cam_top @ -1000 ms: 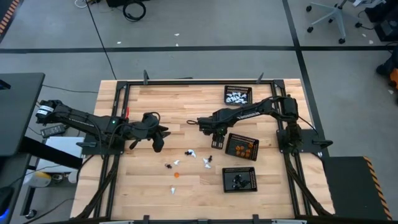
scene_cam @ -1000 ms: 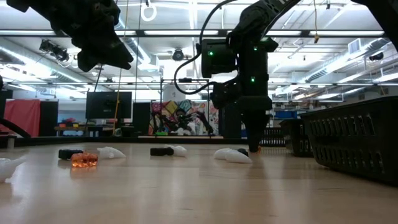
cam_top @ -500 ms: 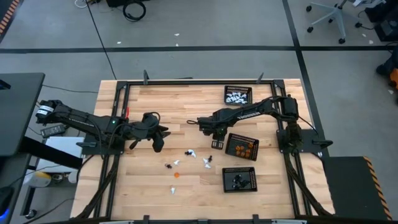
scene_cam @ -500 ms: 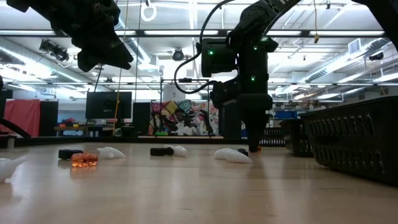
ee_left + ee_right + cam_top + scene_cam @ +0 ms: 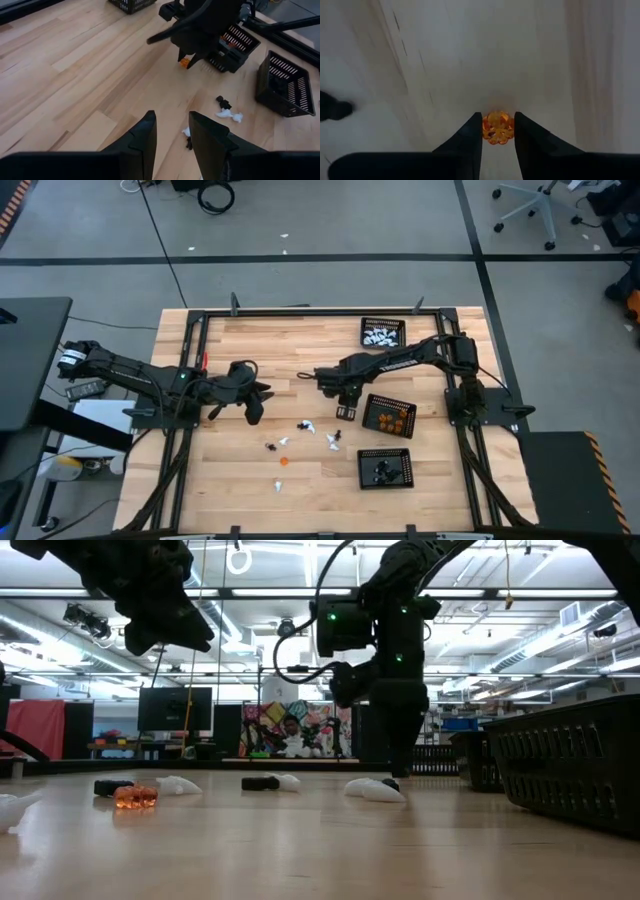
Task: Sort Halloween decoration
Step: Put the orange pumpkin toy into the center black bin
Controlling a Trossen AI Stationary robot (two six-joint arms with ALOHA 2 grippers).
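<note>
Orange pumpkin fig — translucent, lobed — in right gripper.

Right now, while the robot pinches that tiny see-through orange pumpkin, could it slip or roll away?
Probably not while pinched: the tiny see-through orange pumpkin sits snug between the right gripper fingers. It looks glossy and rounded, so it might slip from a loose grip. Set on the wooden table, it could well roll.

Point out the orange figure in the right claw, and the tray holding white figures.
Orange figure (image 5: 497, 128), right wrist view, its middle, between the claw's fingers.
White-figure tray (image 5: 366, 325), high view, its left wall.
</note>
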